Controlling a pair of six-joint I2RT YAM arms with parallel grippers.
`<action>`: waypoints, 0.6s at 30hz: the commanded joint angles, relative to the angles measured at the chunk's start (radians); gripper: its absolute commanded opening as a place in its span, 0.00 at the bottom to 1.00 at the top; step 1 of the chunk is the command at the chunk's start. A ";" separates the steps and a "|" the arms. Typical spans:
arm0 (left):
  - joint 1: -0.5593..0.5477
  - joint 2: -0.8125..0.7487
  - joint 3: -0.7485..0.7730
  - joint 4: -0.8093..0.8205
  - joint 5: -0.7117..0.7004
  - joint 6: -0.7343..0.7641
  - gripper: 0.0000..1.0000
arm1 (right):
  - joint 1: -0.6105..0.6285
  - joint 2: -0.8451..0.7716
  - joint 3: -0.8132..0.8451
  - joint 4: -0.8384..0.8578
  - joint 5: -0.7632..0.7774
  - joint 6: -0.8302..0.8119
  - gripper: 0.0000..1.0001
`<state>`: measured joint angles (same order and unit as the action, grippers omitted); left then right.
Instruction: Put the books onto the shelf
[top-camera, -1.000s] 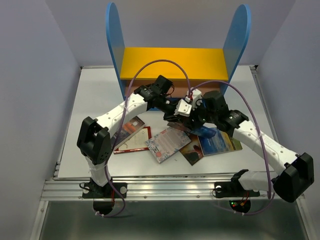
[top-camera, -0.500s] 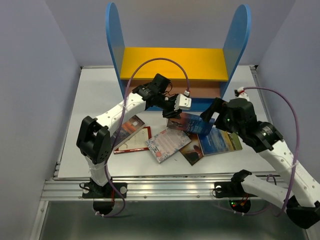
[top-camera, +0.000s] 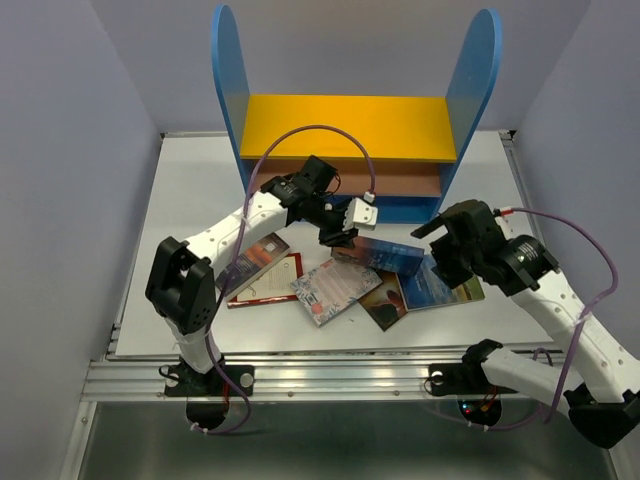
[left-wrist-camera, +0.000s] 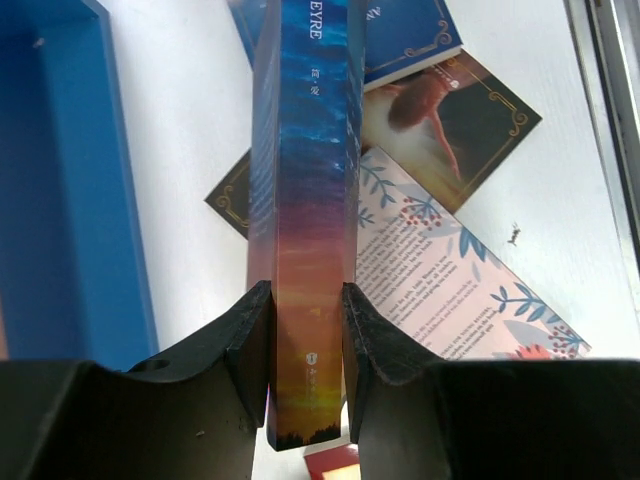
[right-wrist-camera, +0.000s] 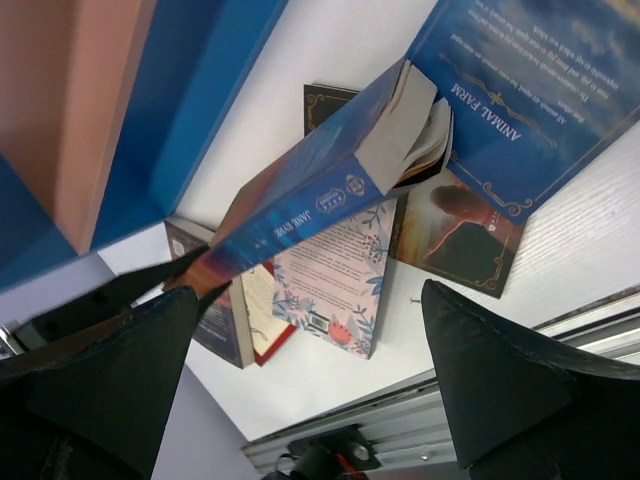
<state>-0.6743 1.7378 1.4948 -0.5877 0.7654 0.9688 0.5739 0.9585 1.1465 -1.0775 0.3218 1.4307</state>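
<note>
The left end effector (left-wrist-camera: 305, 330) is clamped on a blue-orange book (left-wrist-camera: 305, 150). Its two black fingers press the covers near one end, so the book stands on edge and juts straight out ahead of it. I judge this hold suits sliding the book upright between the shelf's side panels.

The right end effector (right-wrist-camera: 310, 292) is spread wide and holds nothing. The far end of the gripped book hangs just in front of it, apart from both fingers.

Beneath the left end effector the other books lie flat and overlapping on the white tabletop (top-camera: 180, 190):
- a pale patterned book (top-camera: 335, 285)
- a white book with a red border (top-camera: 268, 280)
- a dark red-brown book (top-camera: 258, 255)
- a dark brown book (top-camera: 385, 300)
- a blue landscape book (top-camera: 440, 285), nearer the right end effector

The shelf (top-camera: 228, 90) stands close beyond the left end effector. It has tall rounded blue panels, a yellow upper board and a brown lower board. No book shows on it, so most of the task looks undone.

Plain pale lilac walls close in around the tabletop, and a metal rail (top-camera: 330, 375) runs along its near edge.
</note>
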 joint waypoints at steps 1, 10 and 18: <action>-0.004 -0.092 -0.059 0.005 -0.046 -0.027 0.00 | -0.006 0.008 -0.057 -0.012 0.013 0.187 1.00; -0.010 -0.176 -0.159 0.086 -0.054 -0.061 0.00 | -0.006 0.083 -0.182 0.171 -0.038 0.218 1.00; -0.019 -0.175 -0.177 0.103 -0.057 -0.068 0.00 | -0.006 0.128 -0.362 0.396 -0.135 0.267 0.84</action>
<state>-0.6949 1.6264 1.3334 -0.5117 0.7174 0.9215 0.5739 1.0801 0.8402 -0.8013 0.2241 1.6497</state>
